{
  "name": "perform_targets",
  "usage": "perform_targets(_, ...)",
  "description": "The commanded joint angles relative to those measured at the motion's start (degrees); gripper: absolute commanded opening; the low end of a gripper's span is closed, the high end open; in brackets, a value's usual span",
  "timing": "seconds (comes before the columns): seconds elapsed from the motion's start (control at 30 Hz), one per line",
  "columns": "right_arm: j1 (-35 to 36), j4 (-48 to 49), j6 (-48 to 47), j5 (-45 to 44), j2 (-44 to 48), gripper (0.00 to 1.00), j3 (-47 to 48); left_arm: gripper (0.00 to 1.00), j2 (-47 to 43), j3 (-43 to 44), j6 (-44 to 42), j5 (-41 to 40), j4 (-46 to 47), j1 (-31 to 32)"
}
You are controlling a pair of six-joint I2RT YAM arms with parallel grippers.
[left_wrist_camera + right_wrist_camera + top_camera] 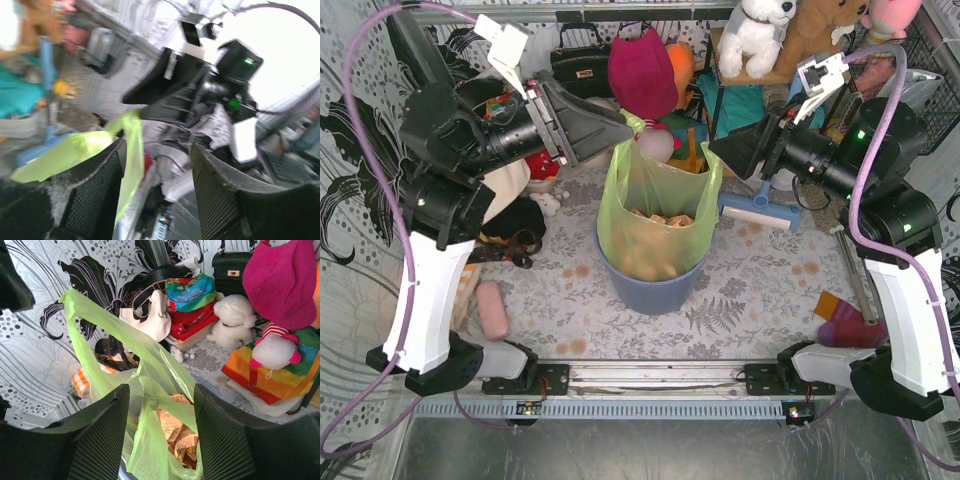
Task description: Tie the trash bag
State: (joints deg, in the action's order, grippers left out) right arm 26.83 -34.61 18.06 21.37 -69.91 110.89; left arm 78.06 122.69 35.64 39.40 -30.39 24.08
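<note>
– Table (760, 280) biggest: flat, floral cloth. Next?
– Bin (655, 292): round, blue-grey, rigid plastic, mid-table between the arms. Trash bag (650, 250) sits inside it, upper part standing above the rim.
– Bag material?
– Thin light-green film, translucent, crinkly, floppy. Light, I'd guess. Slippery, and likely to tear if yanked. Won't hold shape once let go.
– End effectors?
– Left end effector (620, 128) is at the bag's raised left corner. Wrist view shows its fingers spread, green film lying against one finger (100, 190). Hooked or just resting, can't tell. Right end effector (713, 150) is spread too, by the right corner, bag mouth seen through its gap. No contact that I can see.
– Where to grab?
– The two handle strips: left handle (75, 320) stands tall, right handle (712, 178) stands up too. Take each near its tip, pinch the film flat, leave slack for the knot.
– Smallest?
– Crumpled tan paper (175, 430) inside: stiffer, bulky, low in the bag, so the handles are free.
</note>
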Motion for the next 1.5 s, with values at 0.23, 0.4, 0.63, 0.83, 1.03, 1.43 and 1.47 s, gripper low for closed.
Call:
perform_targets(0.23,0.02,1.29,-2.68,-0.01,1.69,0.55,-0.47,0.64,-3.31,-15.73,4.3,15.49,14.07,8.29)
perform_targets(0.4,0.01,0.32,-4.53,-0.05,0.77,0.51,0.98,0.64,-5.98,-18.28,-5.07,3.6,4.2,13.02)
perform_targets(0.63,0.06,-0.4,-7.76,6.78,-0.7,0.55,2.52,0.67,-10.63,-29.47,-11.5,-16.14,17.67,25.51)
perform_targets(0.83,0.0,-0.41,-7.76,9.48,-1.37,0.42,2.95,0.66,-11.68,-38.16,-21.06,-28.91,31.1,35.54)
perform_targets(1.03,0.01,-0.37,-8.48,7.52,-0.95,0.1,2.64,0.65,-12.31,-42.77,-29.03,-36.66,39.26,37.2)
perform_targets(1.43,0.06,6.74,-5.43,10.01,1.33,0.0,-0.61,0.71,-11.37,-50.29,-39.28,-43.0,56.8,37.26)
perform_targets(1.47,0.07,7.17,-5.15,10.66,1.35,0.0,-0.65,0.72,-10.85,-50.25,-40.33,-43.08,57.92,37.24)
